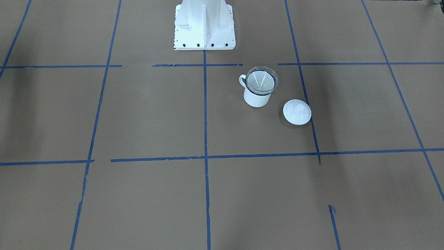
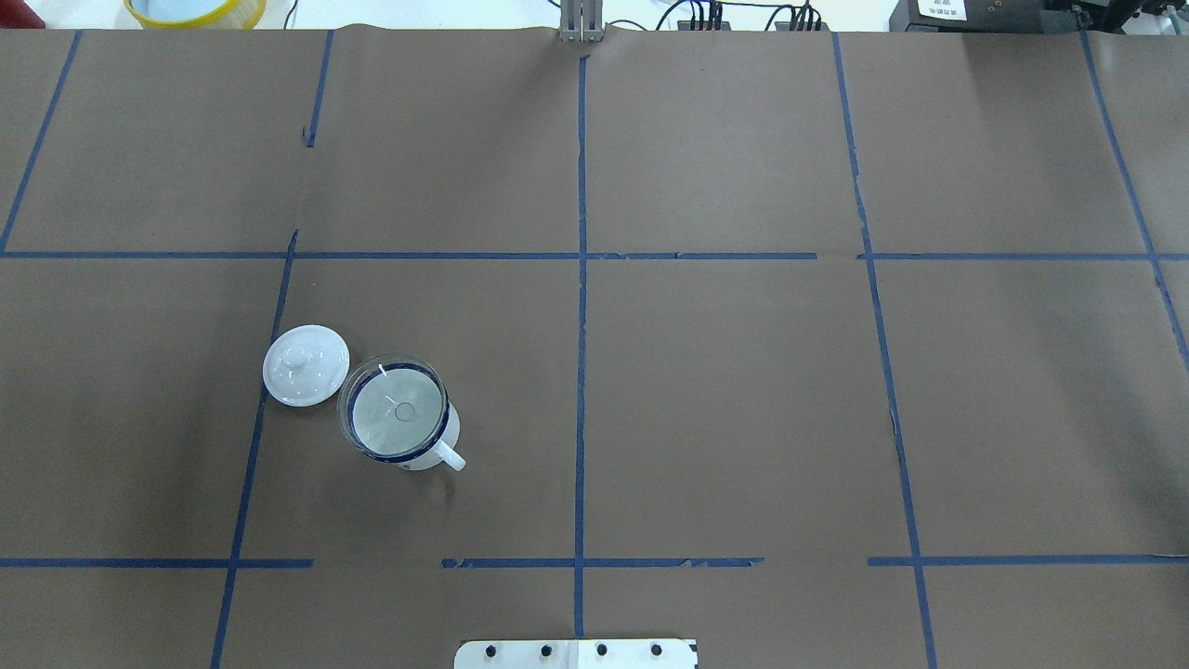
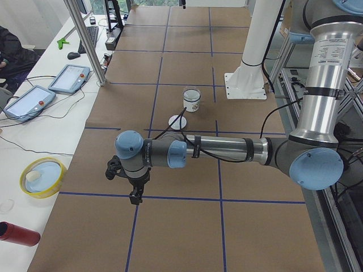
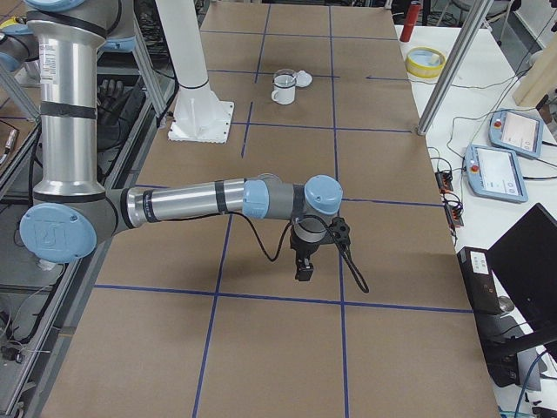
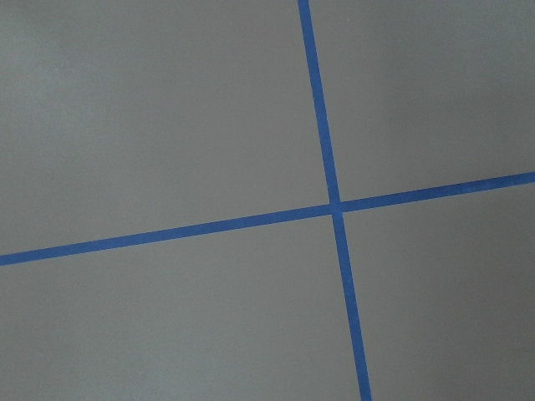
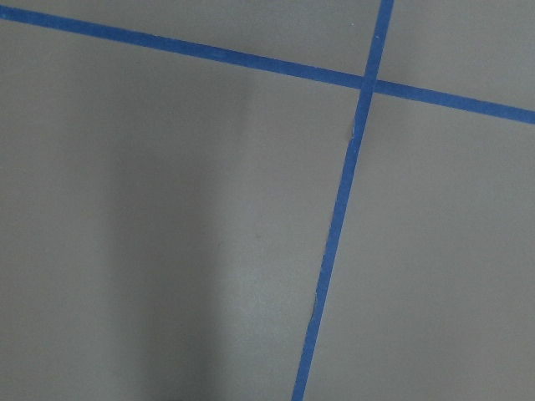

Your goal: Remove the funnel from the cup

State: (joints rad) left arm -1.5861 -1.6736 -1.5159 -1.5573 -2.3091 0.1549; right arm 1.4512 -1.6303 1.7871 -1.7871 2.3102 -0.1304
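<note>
The clear plastic funnel [image 1: 262, 80] sits in the white enamel cup [image 1: 256, 99], which stands upright on the brown table cover. Both show in the overhead view, funnel [image 2: 395, 411] and cup [image 2: 425, 457], on the robot's left side. The left gripper [image 3: 135, 195] hangs over the table far from the cup [image 3: 192, 100], nearer the table's left end. The right gripper [image 4: 303, 270] hangs over the table's right half, far from the cup [image 4: 283, 88]. Both grippers show only in side views, so I cannot tell whether they are open or shut. The wrist views show only brown cover and blue tape.
A round white domed lid [image 1: 297, 111] lies on the table beside the cup, also in the overhead view [image 2: 306, 364]. The robot's white base [image 1: 204, 24] stands at the table's middle. A yellow bowl [image 3: 41, 177], a red bottle [image 3: 20, 233] and control pendants [image 3: 69, 77] lie off the cover.
</note>
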